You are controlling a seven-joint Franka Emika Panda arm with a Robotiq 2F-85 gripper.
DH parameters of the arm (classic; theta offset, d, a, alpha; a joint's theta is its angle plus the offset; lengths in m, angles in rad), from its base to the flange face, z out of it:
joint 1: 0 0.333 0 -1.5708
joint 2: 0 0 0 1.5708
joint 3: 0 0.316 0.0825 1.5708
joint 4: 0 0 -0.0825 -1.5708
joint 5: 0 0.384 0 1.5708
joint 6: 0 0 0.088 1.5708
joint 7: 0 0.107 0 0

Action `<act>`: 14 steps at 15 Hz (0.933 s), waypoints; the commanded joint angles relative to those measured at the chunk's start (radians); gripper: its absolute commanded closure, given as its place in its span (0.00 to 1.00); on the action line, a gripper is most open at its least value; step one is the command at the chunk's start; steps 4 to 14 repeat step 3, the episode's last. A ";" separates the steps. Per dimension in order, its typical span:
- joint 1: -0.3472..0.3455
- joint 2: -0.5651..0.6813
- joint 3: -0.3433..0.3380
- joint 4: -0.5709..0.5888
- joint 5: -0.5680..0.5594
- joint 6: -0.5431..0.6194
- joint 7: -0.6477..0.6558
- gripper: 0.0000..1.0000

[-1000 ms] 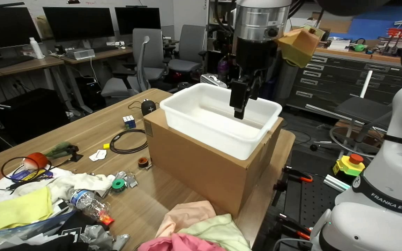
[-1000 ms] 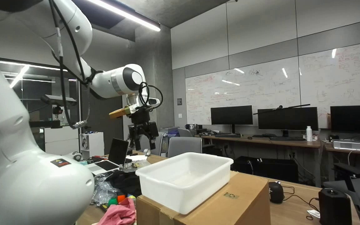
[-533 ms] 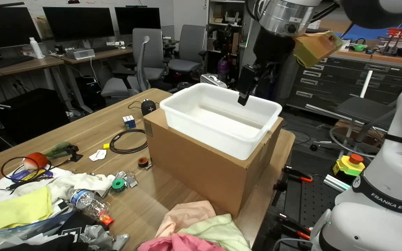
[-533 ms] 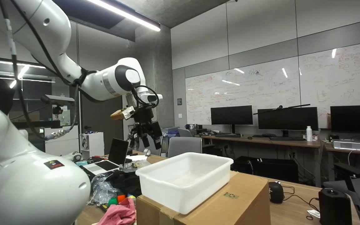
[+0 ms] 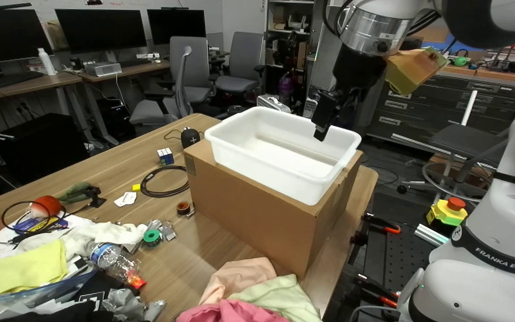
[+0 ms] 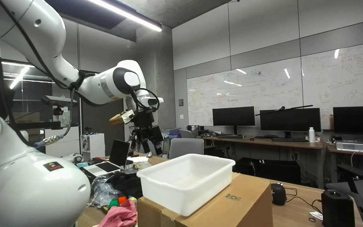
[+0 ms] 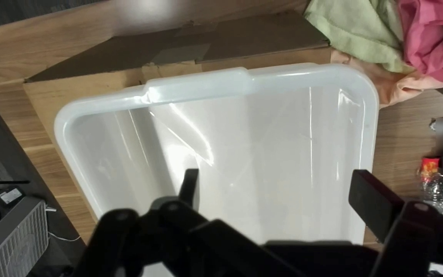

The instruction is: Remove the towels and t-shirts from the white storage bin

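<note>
My hand [image 7: 278,192] hangs above the bin [image 7: 198,86], fingers [image 7: 375,204] spread wide, nothing between; I see nothing in it, so I judge only withdrawal is left; best to lift straight up before swinging off, lest a fingertip knock the bin; pink cloth [image 7: 440,42], green cloth [image 7: 360,36] and peach cloth [image 7: 392,88] lie on the counter [image 7: 402,154], below and to one side of the hand; the bin's mouth faces up, its long axis crosswise to my finger line.
</note>
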 commanded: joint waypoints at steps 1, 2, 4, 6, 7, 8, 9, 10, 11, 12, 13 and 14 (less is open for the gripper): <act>-0.018 -0.002 0.016 0.002 0.014 -0.002 -0.015 0.00; -0.018 -0.003 0.015 0.002 0.014 -0.002 -0.016 0.00; -0.018 -0.003 0.015 0.002 0.014 -0.002 -0.017 0.00; -0.018 -0.003 0.015 0.002 0.014 -0.002 -0.017 0.00; -0.018 -0.003 0.015 0.002 0.014 -0.002 -0.017 0.00; -0.018 -0.003 0.015 0.002 0.014 -0.002 -0.017 0.00; -0.018 -0.003 0.015 0.002 0.014 -0.002 -0.017 0.00; -0.018 -0.003 0.015 0.002 0.014 -0.002 -0.017 0.00; -0.018 -0.003 0.015 0.002 0.014 -0.002 -0.017 0.00; -0.018 -0.003 0.015 0.002 0.014 -0.002 -0.017 0.00; -0.018 -0.003 0.015 0.002 0.014 -0.002 -0.017 0.00; -0.018 -0.003 0.015 0.002 0.014 -0.002 -0.017 0.00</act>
